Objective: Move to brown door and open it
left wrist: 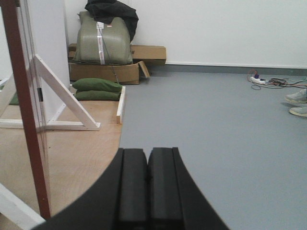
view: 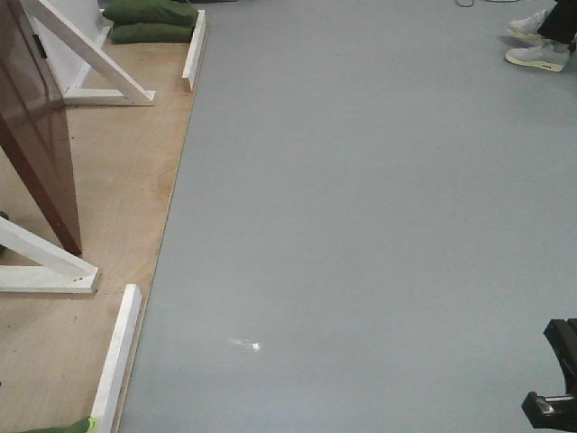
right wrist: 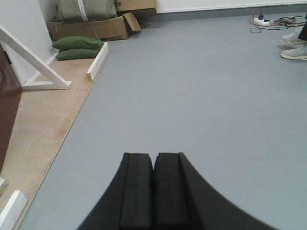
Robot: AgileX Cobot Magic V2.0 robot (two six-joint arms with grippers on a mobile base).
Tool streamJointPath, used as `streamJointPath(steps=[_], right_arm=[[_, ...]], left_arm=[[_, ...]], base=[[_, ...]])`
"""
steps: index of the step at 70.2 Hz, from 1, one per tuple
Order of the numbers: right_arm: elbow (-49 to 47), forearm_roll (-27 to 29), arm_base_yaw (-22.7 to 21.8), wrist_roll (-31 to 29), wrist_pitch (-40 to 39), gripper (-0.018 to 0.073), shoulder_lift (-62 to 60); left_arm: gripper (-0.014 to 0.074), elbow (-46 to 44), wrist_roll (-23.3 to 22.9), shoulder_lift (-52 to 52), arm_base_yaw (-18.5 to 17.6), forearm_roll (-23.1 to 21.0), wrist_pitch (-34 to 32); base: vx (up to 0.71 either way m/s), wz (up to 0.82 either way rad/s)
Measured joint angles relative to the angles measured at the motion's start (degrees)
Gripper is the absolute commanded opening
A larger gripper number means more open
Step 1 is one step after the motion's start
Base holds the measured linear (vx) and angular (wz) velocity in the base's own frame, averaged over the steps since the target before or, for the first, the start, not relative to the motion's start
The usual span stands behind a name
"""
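**Both grippers closed and empty, brown door at near left**

Nearest each wrist camera, the left gripper and the right gripper have their black pads pressed together with nothing between them. The brown door stands at the near left on a plywood platform. It is glossy and reddish-brown, and the left wrist view sees it almost edge-on. A white brace frame props the structure beside it. Grey floor spreads to the right. Farther left lie two green sandbags, then cardboard boxes and a grey-green case whose pale strap carries marks too small to read. Far right are pale shoes and a cable tangle.
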Motion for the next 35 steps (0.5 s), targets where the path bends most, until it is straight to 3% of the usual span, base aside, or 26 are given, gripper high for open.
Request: streamJointPath(steps=[35], right_arm=[[0.00, -0.02, 0.00, 0.00, 0.00, 0.0000, 0.00]], left_arm=[[0.0017, 0.00, 0.00, 0.00, 0.00, 0.00, 0.06]], base=[[0.01, -0.03]])
